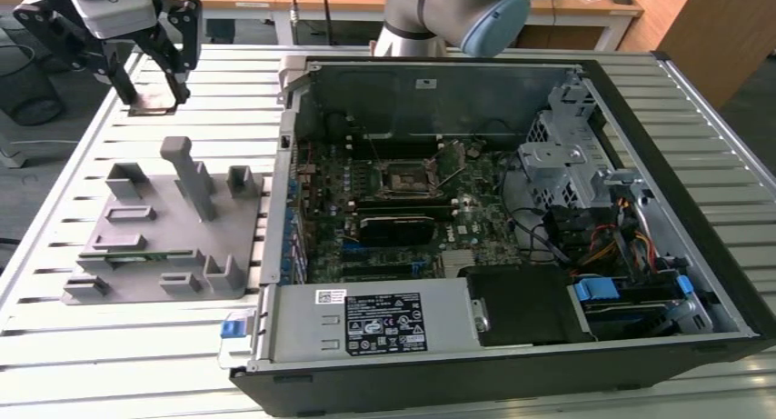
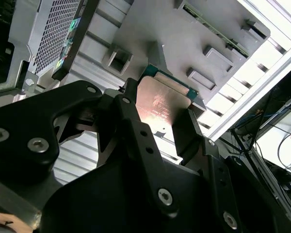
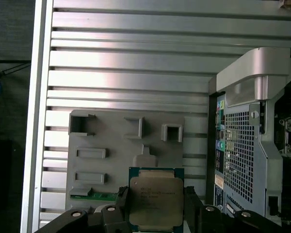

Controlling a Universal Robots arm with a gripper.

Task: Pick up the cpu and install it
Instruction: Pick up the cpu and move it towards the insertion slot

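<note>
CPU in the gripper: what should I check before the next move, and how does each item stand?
1. cpu clamped in the gripper: ok.
2. cpu sits square in the grip, first wrist view: ok.
3. cpu hangs clear of the grey fixture: ok.
4. Top of the computer case open: ok.
5. Motherboard socket empty, frame open: cannot tell.

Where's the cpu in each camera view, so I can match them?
Exterior view: cpu in the pincer, at the exterior view's upper left.
Second wrist view: cpu clamped in the pincer.
First wrist view: cpu, metal top showing, against the grey fixture.
Shared landmark: the grey fixture.
</note>
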